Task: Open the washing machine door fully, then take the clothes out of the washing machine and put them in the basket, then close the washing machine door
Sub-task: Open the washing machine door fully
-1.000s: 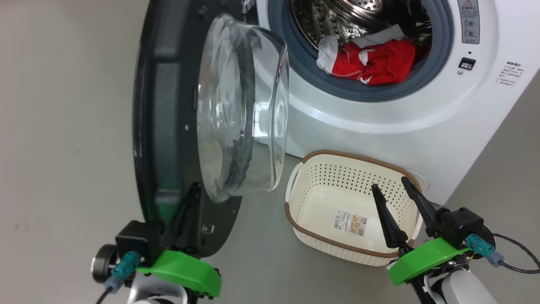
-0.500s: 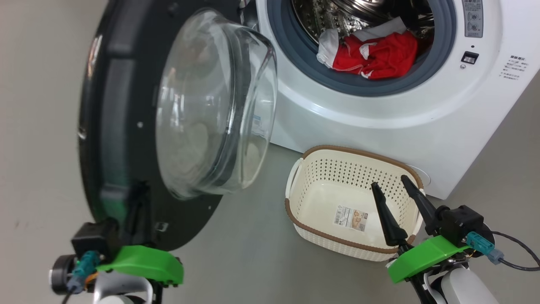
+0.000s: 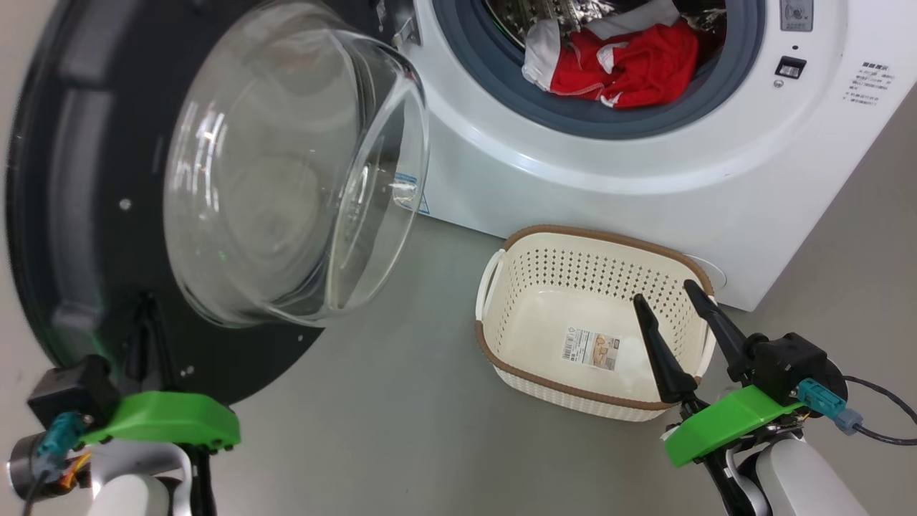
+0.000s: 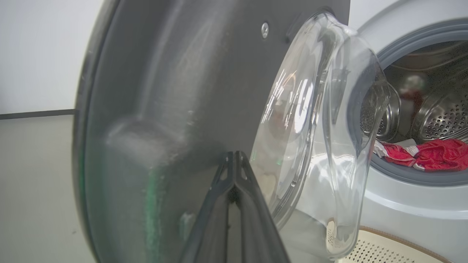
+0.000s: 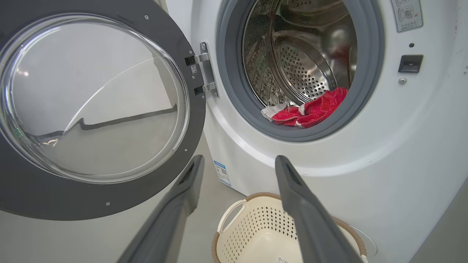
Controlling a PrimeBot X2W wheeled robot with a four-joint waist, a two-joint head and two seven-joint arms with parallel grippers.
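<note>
Left gripper, fingers together, sets its tips against the inner face of the round black-rimmed, glass-bowled washing machine door; likely heavy and stiff, it wants pushing on the rim, not the slippery glass; right gripper, fingers apart, hovers over the cream perforated plastic basket; ahead and above it, soft light red-and-white fabric clothes lie in the white front-loading washing machine, probably pinchable at a raised fold
</note>
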